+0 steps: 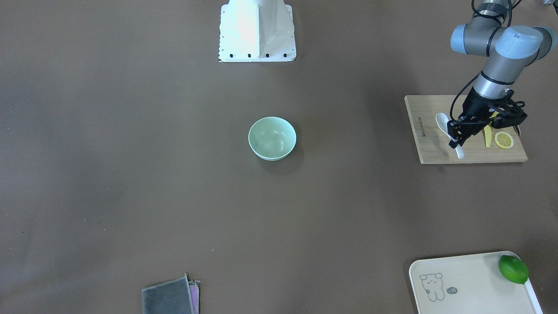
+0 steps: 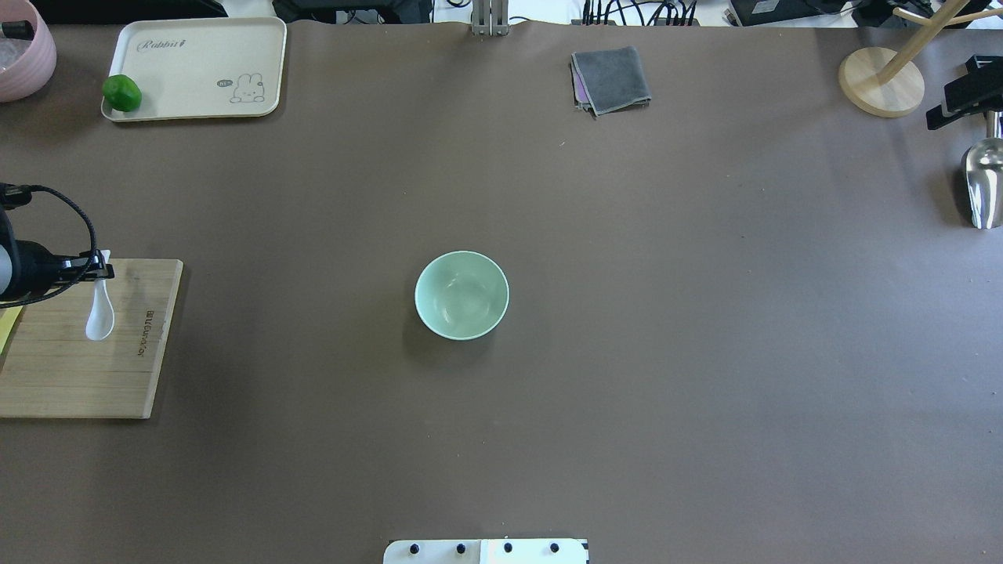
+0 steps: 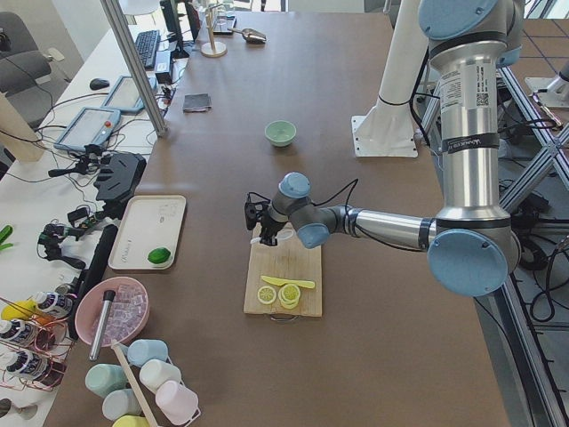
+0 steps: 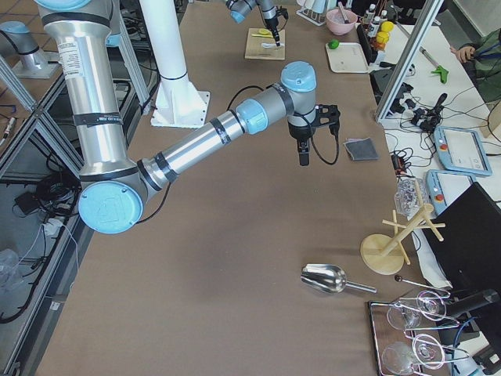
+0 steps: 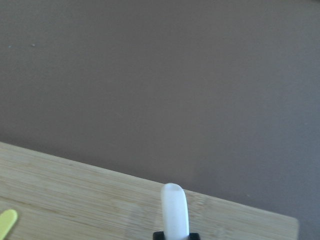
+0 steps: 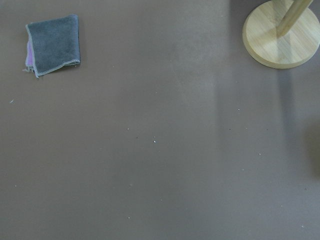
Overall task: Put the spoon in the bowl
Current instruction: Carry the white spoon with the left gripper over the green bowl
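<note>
The white spoon (image 1: 442,122) lies over the wooden cutting board (image 1: 431,148) at the table's left end, scoop toward the robot. My left gripper (image 1: 455,140) is shut on its handle. In the overhead view the spoon (image 2: 99,317) hangs from the gripper (image 2: 98,270) over the board (image 2: 70,376). The left wrist view shows the handle tip (image 5: 174,210) sticking out between the pads. The mint-green bowl (image 1: 272,138) stands empty at the table's middle (image 2: 461,295), far from the spoon. My right gripper (image 4: 304,157) hovers over bare table at the right; it is wide open.
A yellow knife (image 1: 488,135) and a lemon slice (image 1: 504,140) lie on the board beside the gripper. A cream tray (image 1: 471,283) holds a lime (image 1: 513,269). A grey cloth (image 2: 611,78), a wooden stand (image 2: 881,82) and a metal scoop (image 2: 983,184) sit on the far side.
</note>
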